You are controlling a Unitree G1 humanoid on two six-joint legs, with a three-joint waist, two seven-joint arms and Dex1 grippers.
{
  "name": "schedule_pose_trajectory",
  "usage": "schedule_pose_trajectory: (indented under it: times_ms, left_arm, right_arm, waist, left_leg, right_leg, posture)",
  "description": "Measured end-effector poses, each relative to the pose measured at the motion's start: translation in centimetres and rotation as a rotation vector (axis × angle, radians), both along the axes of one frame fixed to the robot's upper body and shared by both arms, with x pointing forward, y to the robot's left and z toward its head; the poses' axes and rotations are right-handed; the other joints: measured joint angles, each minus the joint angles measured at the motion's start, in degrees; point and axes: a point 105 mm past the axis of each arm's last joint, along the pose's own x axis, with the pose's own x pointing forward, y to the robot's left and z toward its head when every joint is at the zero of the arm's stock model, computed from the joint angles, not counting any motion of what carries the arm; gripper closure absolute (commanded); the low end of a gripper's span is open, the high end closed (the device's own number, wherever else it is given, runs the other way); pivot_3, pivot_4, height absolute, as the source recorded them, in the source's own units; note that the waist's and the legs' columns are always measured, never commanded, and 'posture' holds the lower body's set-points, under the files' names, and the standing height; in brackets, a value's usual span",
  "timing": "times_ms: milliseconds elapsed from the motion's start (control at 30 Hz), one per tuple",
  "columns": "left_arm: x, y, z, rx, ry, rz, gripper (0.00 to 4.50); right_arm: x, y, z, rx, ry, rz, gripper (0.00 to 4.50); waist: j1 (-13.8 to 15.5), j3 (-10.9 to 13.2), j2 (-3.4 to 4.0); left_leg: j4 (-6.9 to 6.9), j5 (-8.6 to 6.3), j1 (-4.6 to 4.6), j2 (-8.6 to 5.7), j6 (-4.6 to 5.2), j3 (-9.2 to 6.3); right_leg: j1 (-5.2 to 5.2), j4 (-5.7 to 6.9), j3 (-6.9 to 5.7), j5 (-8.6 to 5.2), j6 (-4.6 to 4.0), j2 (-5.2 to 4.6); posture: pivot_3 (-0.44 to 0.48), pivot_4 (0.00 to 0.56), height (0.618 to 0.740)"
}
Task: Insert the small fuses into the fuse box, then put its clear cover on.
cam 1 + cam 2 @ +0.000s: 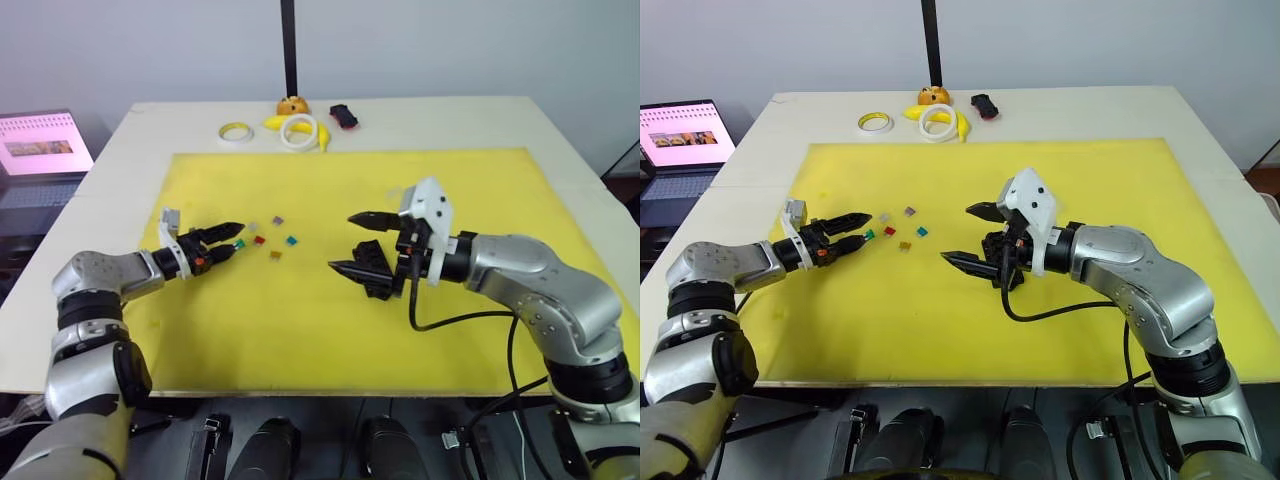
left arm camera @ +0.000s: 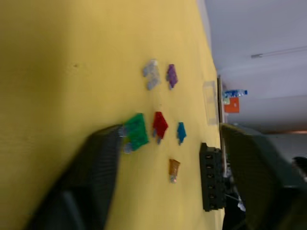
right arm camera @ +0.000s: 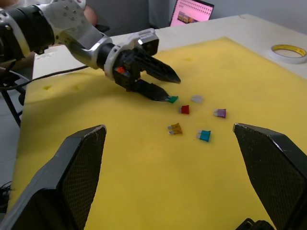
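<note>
From the head camera, the left gripper (image 1: 228, 238) lies low over the yellow mat (image 1: 300, 330), its fingers spread a little, one tip touching the green fuse (image 1: 241, 243). The other small fuses sit just beside it toward the mat's middle: red (image 1: 259, 240), blue (image 1: 291, 241), orange (image 1: 275, 254), purple (image 1: 278, 219) and a pale grey one (image 1: 253, 226). The right gripper (image 1: 353, 241) hovers wide open over the fuse box (image 1: 372, 267), a black block near the mat's centre.

In the left wrist view, the green fuse (image 2: 136, 132) rests against one finger, not yet pinched. The fuses look like thin, flat, glossy plastic tabs; the fuse box (image 2: 211, 178) is matte black and ribbed with slots. The clear cover (image 2: 209, 102) lies flat beyond the fuses, nearly invisible.

In the right wrist view, the left gripper (image 3: 165, 88) points at the green fuse (image 3: 172, 99).

Risks, as I judge them: such a thin tab may slide or flip on the mat as the fingers close, or be nudged into the red fuse.
</note>
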Motion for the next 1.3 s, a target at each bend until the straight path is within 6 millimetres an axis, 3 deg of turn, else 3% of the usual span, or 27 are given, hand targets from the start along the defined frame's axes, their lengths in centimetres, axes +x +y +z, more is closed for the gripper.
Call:
schedule_pose_trajectory:
  times_ms: [500, 600, 700, 733, 1000, 1133, 1233, 1300]
  left_arm:
    - [0.1, 0.0, -0.3, 0.067, -0.022, -0.030, 1.74]
    - [0.2, 0.0, -0.4, 0.086, -0.015, -0.030, 2.60]
    - [0.4, 0.0, -0.7, 0.096, -0.012, -0.025, 4.10]
    - [0.4, 0.0, -0.6, 0.097, -0.014, -0.026, 4.41]
    - [0.2, 0.5, -0.4, 0.105, -0.002, -0.023, 4.41]
    - [-0.2, 1.7, 1.1, 0.088, -0.013, -0.015, 4.41]
    - [-0.3, 2.2, 4.4, 0.061, -0.102, -0.020, 4.41]
    - [-0.4, 1.1, 7.7, 0.013, -0.199, -0.062, 4.41]
  right_arm:
    - [-0.2, -0.2, -0.7, -0.045, 0.005, 0.016, 0.00]
    - [-0.1, -0.4, -1.3, -0.059, 0.013, 0.013, 0.00]
    - [-0.1, -0.4, -1.6, -0.063, 0.021, 0.010, 0.00]
    - [-0.1, -0.4, -1.6, -0.062, 0.021, 0.010, 0.00]
    - [0.0, -0.5, -1.7, -0.061, 0.023, 0.008, 0.00]
    - [0.0, -0.9, -1.9, -0.048, 0.035, -0.007, 0.00]
    - [0.0, -1.4, -1.4, -0.003, 0.049, -0.030, 0.00]
    - [0.1, -1.4, -0.8, 0.064, 0.067, -0.044, 0.00]
  waist:
    - [-0.03, 0.00, 0.00]
    - [-0.03, -0.01, 0.00]
    - [-0.13, -0.01, 0.00]
    - [-0.14, -0.01, 0.00]
    - [-0.58, -0.02, 0.02]
    - [-1.60, 0.01, -0.04]
    - [-1.86, 0.04, -0.07]
    - [-1.65, 0.04, -0.07]
  left_leg:
    - [-0.02, 0.00, 0.03, 0.01, 0.00, 0.00]
    - [-0.02, 0.00, 0.04, 0.01, 0.00, 0.00]
    - [-0.02, 0.00, 0.03, 0.02, 0.00, 0.02]
    - [-0.02, 0.00, 0.04, 0.03, 0.00, 0.02]
    - [-0.06, 0.00, 0.04, 0.06, -0.01, 0.04]
    - [-0.10, 0.01, -0.08, 0.11, -0.01, 0.04]
    - [-0.10, 0.01, -0.24, 0.14, -0.02, 0.03]
    - [-0.07, 0.01, -0.28, 0.12, -0.02, 0.00]
  right_leg:
    - [0.01, 0.00, -0.01, 0.00, 0.00, 0.01]
    - [0.01, 0.01, -0.01, 0.00, 0.00, 0.01]
    - [0.00, 0.01, -0.01, 0.00, 0.00, 0.02]
    - [0.00, 0.01, -0.01, 0.00, 0.00, 0.03]
    - [-0.07, 0.02, 0.00, 0.00, 0.00, 0.07]
    - [-0.26, 0.05, -0.01, 0.00, 0.00, 0.10]
    - [-0.40, 0.04, -0.01, 0.00, 0.00, 0.09]
    - [-0.39, 0.01, -0.01, 0.00, 0.00, 0.06]
  posture:
    - [0.000, 0.150, 0.740]
    - [0.000, 0.150, 0.740]
    - [0.000, 0.150, 0.740]
    - [0.000, 0.150, 0.740]
    - [0.000, 0.150, 0.740]
    - [0.000, 0.150, 0.740]
    - [0.000, 0.150, 0.740]
    - [0.000, 0.150, 0.740]
